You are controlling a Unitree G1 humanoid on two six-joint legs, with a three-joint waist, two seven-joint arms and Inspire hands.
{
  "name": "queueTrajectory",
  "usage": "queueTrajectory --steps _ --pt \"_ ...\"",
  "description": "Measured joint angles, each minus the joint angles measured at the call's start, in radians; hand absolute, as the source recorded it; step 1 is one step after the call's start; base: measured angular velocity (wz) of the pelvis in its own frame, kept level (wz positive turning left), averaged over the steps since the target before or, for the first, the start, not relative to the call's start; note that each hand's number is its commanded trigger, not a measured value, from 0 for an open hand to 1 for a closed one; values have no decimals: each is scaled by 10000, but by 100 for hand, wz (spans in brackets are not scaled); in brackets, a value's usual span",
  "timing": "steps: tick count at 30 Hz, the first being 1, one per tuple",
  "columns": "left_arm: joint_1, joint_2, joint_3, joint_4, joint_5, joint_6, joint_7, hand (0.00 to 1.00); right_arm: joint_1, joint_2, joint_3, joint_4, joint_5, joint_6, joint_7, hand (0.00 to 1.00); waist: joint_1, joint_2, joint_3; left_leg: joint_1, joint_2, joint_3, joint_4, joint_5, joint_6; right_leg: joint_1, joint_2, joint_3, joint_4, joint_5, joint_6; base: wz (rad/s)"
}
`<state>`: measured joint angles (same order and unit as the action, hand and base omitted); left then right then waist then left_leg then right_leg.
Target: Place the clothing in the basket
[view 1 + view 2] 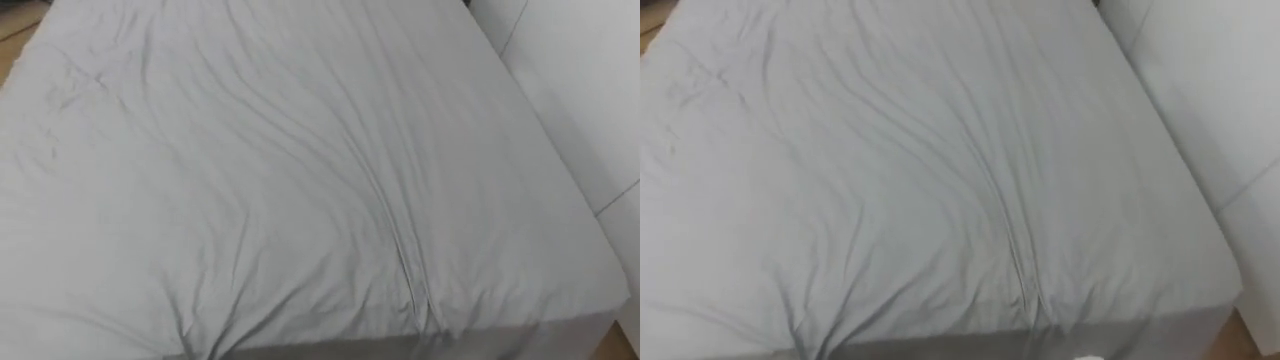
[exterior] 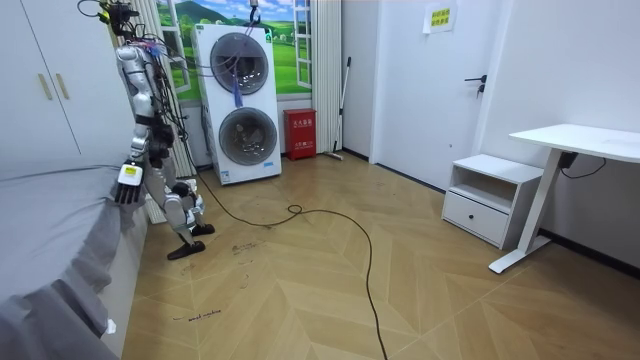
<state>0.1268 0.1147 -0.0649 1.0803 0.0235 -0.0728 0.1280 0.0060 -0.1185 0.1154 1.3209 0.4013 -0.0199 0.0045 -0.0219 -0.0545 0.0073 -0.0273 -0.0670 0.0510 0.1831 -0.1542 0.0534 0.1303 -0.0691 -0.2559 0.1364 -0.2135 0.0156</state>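
The bed sheet (image 1: 300, 180) is grey cloth, matt and soft, rumpled into long shallow creases that run from the far left towards the near right edge. To its right the wall panel (image 1: 590, 90) is white, smooth and matt. In the room view the floor (image 2: 400, 290) is wood parquet laid in herringbone, smooth with a faint sheen. The two stacked washing machines (image 2: 240, 97) have white, smooth, slightly glossy casings and round doors of dark glass. The desk (image 2: 585, 138) and the low cabinet (image 2: 490, 200) are white, smooth and matt. The left hand (image 2: 127, 187) looks dark and matt; whether plastic or metal I cannot tell.
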Motion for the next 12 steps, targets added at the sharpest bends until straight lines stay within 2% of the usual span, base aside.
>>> queueTrajectory --steps 2,7,12 --pt "3 -108 204 2 98 -5 0 0 227 24 10 254 -53 8 -28 0 18 49 -2 47 -4 -10 37 -28 23 84 3 -7 6 0 0 6" --pt "78 -219 440 38 90 -5 0 0 325 40 -1 311 -64 -14 -124 0 18 135 15 74 -2 -38 55 -36 24 103 8 -45 -2 0 1 -2" --pt "199 -271 662 10 90 -9 0 0 353 24 -14 294 -105 0 -136 0 30 192 -2 120 1 -56 67 -38 22 105 15 -46 -4 -1 -1 0"
